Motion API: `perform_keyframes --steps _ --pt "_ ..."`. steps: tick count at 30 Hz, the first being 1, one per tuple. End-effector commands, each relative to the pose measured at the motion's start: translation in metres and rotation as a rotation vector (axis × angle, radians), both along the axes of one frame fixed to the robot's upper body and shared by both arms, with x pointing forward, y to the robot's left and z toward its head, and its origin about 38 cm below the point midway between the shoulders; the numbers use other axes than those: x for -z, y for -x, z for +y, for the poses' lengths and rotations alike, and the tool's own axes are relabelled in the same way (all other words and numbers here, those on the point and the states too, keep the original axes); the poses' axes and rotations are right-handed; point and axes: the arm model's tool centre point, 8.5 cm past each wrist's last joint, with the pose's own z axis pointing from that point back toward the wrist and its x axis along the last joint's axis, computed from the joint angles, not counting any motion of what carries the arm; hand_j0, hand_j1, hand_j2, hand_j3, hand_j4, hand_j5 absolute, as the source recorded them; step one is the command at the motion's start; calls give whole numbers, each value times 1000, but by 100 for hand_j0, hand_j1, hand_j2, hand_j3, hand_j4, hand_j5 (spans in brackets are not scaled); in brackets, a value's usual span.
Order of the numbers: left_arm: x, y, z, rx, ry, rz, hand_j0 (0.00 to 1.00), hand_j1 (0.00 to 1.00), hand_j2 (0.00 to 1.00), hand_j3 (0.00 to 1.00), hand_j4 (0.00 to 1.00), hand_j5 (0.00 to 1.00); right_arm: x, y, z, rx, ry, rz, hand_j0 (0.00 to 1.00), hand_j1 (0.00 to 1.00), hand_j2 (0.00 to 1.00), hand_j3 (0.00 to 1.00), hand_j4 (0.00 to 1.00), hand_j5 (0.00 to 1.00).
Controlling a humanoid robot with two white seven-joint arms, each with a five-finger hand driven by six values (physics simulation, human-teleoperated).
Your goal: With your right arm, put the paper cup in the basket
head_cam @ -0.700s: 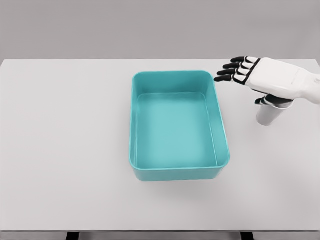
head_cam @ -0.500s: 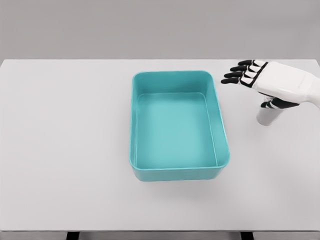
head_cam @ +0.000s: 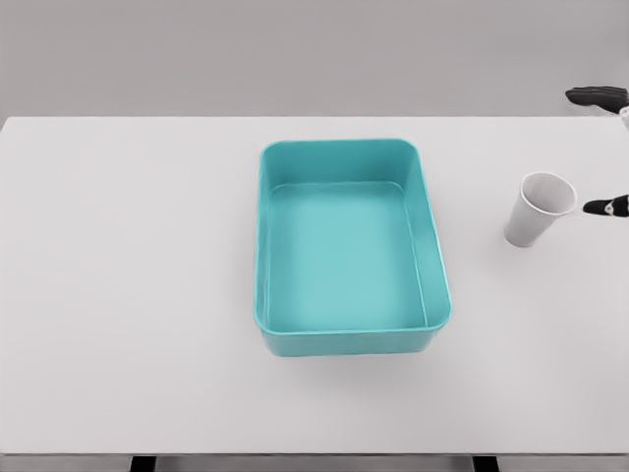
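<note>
- Two task things sit on the white table: a teal basket near the middle and a white paper cup to its right, well apart from it.
- The paper cup stands on the table, upright, its open mouth turned up; nothing grips it.
- The basket is a rectangular tub with rounded corners, and nothing lies inside it.
- Only dark fingertips of the right hand show at the right edge: one group far and above the cup, one tip just right of the cup's rim, apart from it as far as I can judge.
- Those tips are spread well apart from each other, so the right hand reads as spread and holding nothing, though most of it is out of view.
- The left arm does not show.
- The step in hand, by my reading, is the reach and grasp: the cup is not yet held and not yet in the basket.
- The next move calls for bringing the hand in around the cup's wall, closing gently so the thin paper does not crush or tip, then lifting and carrying it left over the basket's right wall.
</note>
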Motion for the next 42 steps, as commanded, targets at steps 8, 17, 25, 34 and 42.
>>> perform_keyframes --steps 8,17,25,34,42 --pt "0 0 0 0 0 0 100 100 100 100 100 100 65 -10 -20 163 -330 322 100 100 100 100 100 100" --pt "0 0 0 0 0 0 100 100 100 100 100 100 121 -8 -43 304 -402 543 100 100 100 100 100 100" --pt "0 0 0 0 0 0 100 100 100 100 100 100 158 -5 -52 363 -484 609 100 100 100 100 100 100" --pt "0 0 0 0 0 2 100 100 100 100 100 100 180 -9 -67 422 -532 647 100 100 100 100 100 100" --pt "0 0 0 0 0 0 100 100 100 100 100 100 188 -26 -70 439 -545 669 100 100 100 100 100 100"
